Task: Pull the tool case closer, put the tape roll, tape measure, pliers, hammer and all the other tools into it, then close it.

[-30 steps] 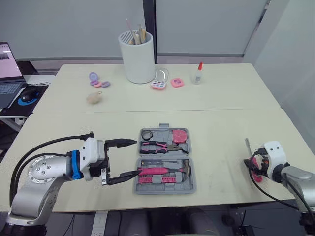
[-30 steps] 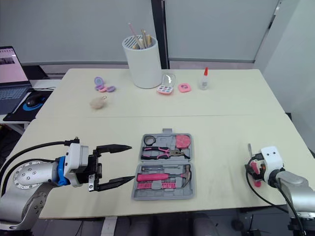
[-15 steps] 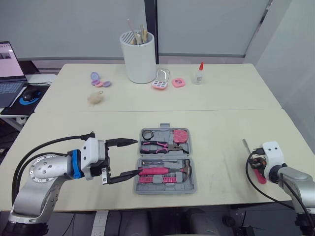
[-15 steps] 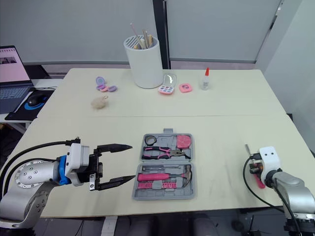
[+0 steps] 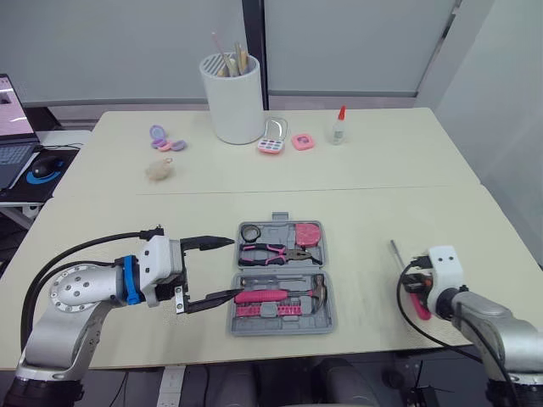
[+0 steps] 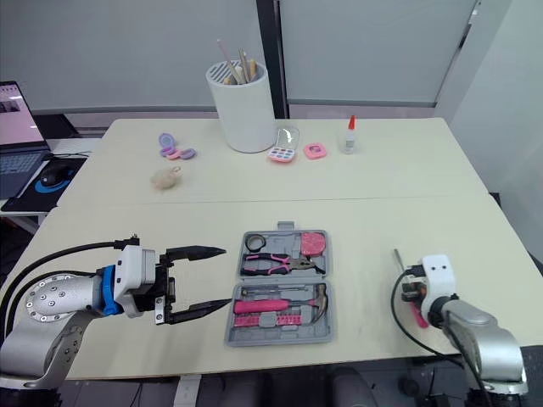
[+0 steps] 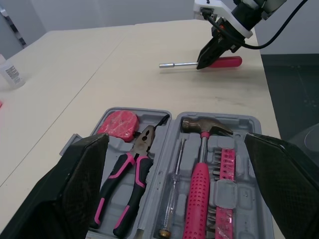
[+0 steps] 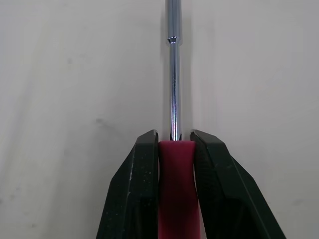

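The grey tool case lies open in the middle of the table. It holds a black tape roll, a pink tape measure, pliers and a pink-handled hammer. My left gripper is open just left of the case, its fingers either side of the case's left edge. To the right of the case, my right gripper is shut on a pink-handled screwdriver, gripping where the handle meets the steel shaft. The shaft points away from me, low over the table.
At the back stand a white holder with sticks, a glue bottle, small pink cases and a purple compact. A beige fluffy ball lies back left. A mouse sits on a side desk at far left.
My right gripper has shut on the screwdriver and carried it left, toward the case. The left arm has stayed put.
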`<state>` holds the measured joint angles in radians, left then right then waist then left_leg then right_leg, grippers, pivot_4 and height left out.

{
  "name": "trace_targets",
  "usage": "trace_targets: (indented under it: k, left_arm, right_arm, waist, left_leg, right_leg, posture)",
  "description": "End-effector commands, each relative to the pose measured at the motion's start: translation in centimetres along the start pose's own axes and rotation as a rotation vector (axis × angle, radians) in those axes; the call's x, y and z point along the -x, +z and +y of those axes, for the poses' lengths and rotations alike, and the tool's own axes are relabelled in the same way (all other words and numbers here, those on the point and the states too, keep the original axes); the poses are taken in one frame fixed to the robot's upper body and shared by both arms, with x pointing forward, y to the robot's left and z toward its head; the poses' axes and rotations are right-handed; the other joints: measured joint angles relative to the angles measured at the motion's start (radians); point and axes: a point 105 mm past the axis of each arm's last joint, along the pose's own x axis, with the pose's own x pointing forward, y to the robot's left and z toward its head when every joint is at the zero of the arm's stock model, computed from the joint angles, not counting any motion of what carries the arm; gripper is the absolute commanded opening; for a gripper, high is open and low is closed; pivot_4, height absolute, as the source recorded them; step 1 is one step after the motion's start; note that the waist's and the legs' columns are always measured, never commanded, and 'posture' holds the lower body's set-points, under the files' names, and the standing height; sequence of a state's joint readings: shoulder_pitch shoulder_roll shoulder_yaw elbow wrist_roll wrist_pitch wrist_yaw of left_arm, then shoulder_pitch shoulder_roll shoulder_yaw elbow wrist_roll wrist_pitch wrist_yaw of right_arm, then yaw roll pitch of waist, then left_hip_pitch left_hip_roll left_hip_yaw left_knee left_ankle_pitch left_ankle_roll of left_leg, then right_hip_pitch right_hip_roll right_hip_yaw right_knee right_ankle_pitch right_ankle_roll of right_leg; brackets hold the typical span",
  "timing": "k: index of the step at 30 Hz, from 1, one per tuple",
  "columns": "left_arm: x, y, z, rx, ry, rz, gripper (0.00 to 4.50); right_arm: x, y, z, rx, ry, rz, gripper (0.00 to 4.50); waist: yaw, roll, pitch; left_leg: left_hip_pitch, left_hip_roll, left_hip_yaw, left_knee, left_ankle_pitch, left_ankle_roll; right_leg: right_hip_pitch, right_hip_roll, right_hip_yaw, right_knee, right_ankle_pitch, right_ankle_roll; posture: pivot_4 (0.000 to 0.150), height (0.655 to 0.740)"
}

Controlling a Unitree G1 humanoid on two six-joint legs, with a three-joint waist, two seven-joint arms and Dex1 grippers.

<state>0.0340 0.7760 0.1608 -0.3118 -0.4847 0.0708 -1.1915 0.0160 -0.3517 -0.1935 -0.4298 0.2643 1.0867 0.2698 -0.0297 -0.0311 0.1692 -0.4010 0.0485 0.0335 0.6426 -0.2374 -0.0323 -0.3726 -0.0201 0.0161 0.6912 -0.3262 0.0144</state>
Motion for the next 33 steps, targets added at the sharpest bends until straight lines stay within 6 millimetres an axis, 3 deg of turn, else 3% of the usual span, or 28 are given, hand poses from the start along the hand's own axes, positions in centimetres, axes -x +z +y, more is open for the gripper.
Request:
trace_targets:
  k: [1,4,15,25,27,33]
  left_arm:
    - [0.0,0.3,-0.4,-0.028,-0.016,-0.002,4.5]
    - [0.1,0.1,-0.5,-0.026,-0.02,0.003,4.5]
    - [0.3,-0.3,-0.9,-0.023,-0.033,0.009,4.5]
    - [0.1,-0.1,-1.1,-0.024,-0.033,0.013,4.5]
    - [0.1,-0.1,-1.1,-0.024,-0.033,0.014,4.5]
    - [0.1,-0.1,-0.9,-0.025,-0.031,0.018,4.5]
  right_arm:
    - [0.1,1.5,2.0,-0.038,-0.014,-0.063,0.71]
    - [-0.3,1.8,3.6,-0.048,-0.015,-0.078,0.71]
    - [-1.6,1.3,6.4,-0.075,-0.02,-0.059,0.71]
    - [-1.8,0.7,6.7,-0.104,-0.025,-0.039,0.71]
    - [-1.8,0.9,6.7,-0.132,-0.024,-0.047,1.42]
    - [-0.5,2.6,6.6,-0.187,-0.007,-0.107,2.99]
  waist:
    - [0.0,0.0,0.0]
    - [0.0,0.0,0.0]
    - [-0.001,0.0,0.0]
    - [-0.001,0.0,0.0]
    - [-0.001,0.0,0.0]
    - [-0.001,0.0,0.0]
  left_leg:
    - [0.0,0.0,0.0,0.0,0.0,0.0]
    - [0.0,0.0,0.0,0.0,0.0,0.0]
    - [0.0,0.0,0.0,0.0,0.0,0.0]
    - [0.0,0.0,0.0,0.0,0.0,0.0]
    - [0.0,0.0,0.0,0.0,0.0,0.0]
    - [-0.001,0.0,0.0,-0.001,0.0,0.0]
  right_leg:
    - [0.0,0.0,0.0,0.0,0.0,0.0]
    - [-0.001,0.0,0.0,0.0,0.0,0.0]
    - [-0.001,0.0,0.0,0.0,0.0,0.0]
    - [-0.001,-0.001,0.0,0.0,0.0,0.0]
    - [-0.001,-0.001,0.0,0.0,0.0,0.0]
    - [-0.001,-0.001,0.0,0.0,0.0,0.0]
  posture:
    - [0.15,0.7366]
    - [0.15,0.7366]
    - [0.15,0.7366]
    - [0.15,0.7366]
    - [0.15,0.7366]
    - [0.15,0.7366]
